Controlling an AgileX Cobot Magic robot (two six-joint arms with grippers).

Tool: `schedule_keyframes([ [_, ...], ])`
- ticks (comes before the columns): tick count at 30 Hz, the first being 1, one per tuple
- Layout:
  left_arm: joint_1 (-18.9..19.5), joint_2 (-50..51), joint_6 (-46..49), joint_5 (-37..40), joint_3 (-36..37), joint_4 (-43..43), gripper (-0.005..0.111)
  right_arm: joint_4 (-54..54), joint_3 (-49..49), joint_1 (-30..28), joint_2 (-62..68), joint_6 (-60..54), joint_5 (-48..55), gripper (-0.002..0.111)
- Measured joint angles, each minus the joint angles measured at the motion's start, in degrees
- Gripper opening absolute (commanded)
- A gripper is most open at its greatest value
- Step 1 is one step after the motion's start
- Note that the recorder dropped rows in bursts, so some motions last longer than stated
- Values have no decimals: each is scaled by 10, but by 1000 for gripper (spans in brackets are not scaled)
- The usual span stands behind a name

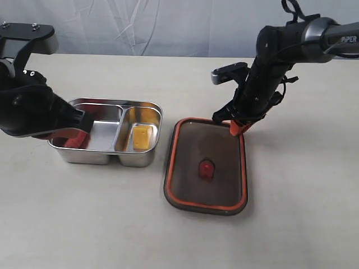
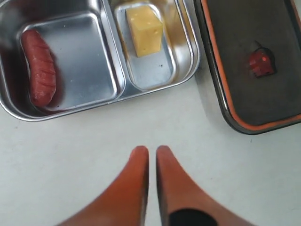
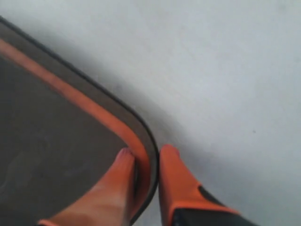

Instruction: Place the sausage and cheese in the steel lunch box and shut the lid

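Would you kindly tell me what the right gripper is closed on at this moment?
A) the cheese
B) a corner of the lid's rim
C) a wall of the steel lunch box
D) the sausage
B: in the right wrist view the right gripper has a finger on each side of the lid rim at a rounded corner, while the sausage and cheese lie in the steel lunch box.

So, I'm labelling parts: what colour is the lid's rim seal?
Orange; the rim seal rings the dark lid. Clearest in exterior view.
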Motion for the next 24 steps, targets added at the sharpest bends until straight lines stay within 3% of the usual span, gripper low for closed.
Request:
schedule_keyframes([
  [5,0,-19,-4,-31,0,-9,47,1,0,-21,-44,40,0,-1],
  [9,0,-38,-11,-56,0,-11,59,22,0,-44,-67,62,1,-1],
  [19,0,-61,-13,-116,0,-76,60,186,0,-60,-89,-10,1,-1],
  [24,0,-61,-49,-134,5,-83,60,204,0,-60,-102,-21,-1,-1],
])
